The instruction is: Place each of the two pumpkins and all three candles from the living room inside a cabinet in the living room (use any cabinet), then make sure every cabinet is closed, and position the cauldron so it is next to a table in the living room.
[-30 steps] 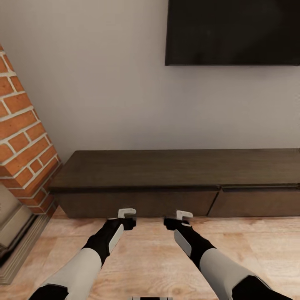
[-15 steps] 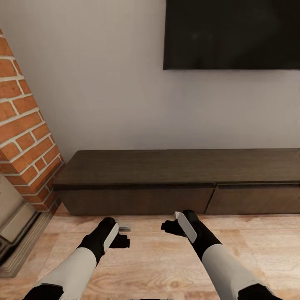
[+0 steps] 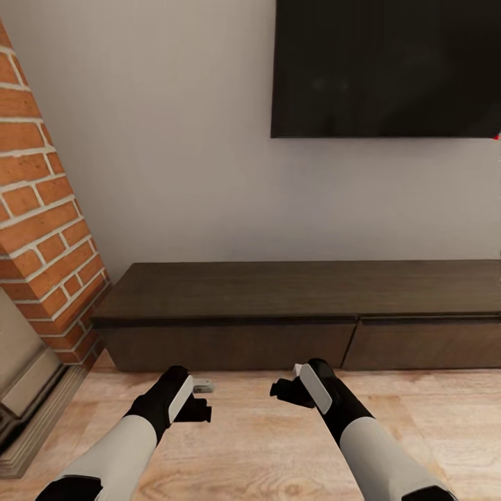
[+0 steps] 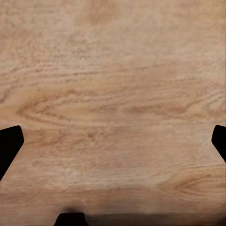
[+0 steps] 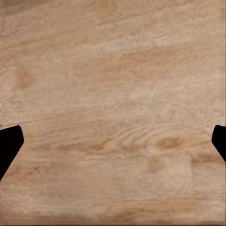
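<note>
Location: home living room. Indicators: wall-mounted black television [image 3: 386,66], long low dark wood cabinet [image 3: 299,313] beneath it, brick fireplace surround [image 3: 42,229], light wood plank floor [image 3: 257,445].

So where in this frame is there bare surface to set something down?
The whole dark top of the cabinet is bare, from the brick fireplace end rightward under the TV. The wooden floor before the drawer fronts is also free, apart from where the left hand and right hand hover, both open.
</note>
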